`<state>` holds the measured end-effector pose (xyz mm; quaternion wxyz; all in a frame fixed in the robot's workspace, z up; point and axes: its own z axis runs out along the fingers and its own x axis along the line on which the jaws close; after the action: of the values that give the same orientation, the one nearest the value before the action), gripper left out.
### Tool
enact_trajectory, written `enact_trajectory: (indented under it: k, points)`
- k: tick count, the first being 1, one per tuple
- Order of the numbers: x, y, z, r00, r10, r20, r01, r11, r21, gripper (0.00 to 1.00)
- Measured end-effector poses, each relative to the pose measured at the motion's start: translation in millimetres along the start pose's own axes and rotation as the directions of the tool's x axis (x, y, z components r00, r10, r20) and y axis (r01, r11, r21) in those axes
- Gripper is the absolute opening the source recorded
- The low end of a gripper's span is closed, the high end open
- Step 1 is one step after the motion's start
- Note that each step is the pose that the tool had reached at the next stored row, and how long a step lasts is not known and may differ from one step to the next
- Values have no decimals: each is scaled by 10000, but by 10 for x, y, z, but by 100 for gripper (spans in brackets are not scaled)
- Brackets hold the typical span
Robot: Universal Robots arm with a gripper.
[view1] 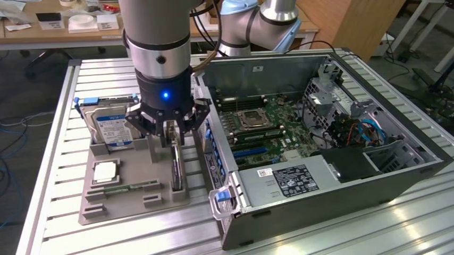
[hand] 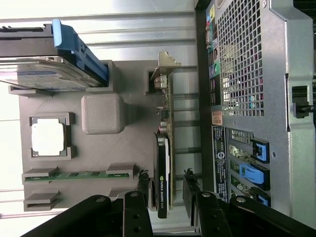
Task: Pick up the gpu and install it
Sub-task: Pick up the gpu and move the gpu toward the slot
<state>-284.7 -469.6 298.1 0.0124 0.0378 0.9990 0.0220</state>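
The gpu (view1: pixel 176 171) (hand: pixel 167 113) stands on edge in a slot of the grey holder (view1: pixel 127 204) (hand: pixel 128 153), its black cooler toward my gripper and its silver bracket at the far end. My gripper (view1: pixel 172 142) (hand: pixel 166 183) hangs right over the card's cooler end. Its jaws are open, one finger (hand: pixel 143 185) on each side of the card, with a small gap on both sides. The open computer case (view1: pixel 319 133) (hand: pixel 256 98) lies just beside the holder, motherboard facing up.
On the same holder sit a silver hard drive (view1: pixel 110 125) (hand: pixel 49 59) with a blue-white label, a square processor chip (view1: pixel 105 171) (hand: pixel 48 137) and a green memory stick (view1: pixel 124 187) (hand: pixel 74 175). A slatted metal table (view1: pixel 57 159) carries everything.
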Motion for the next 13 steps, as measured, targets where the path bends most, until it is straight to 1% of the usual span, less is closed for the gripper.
enact_trajectory:
  k: [13]
  points:
    - [0,0,2,10000,0,0,0,10000,0,42]
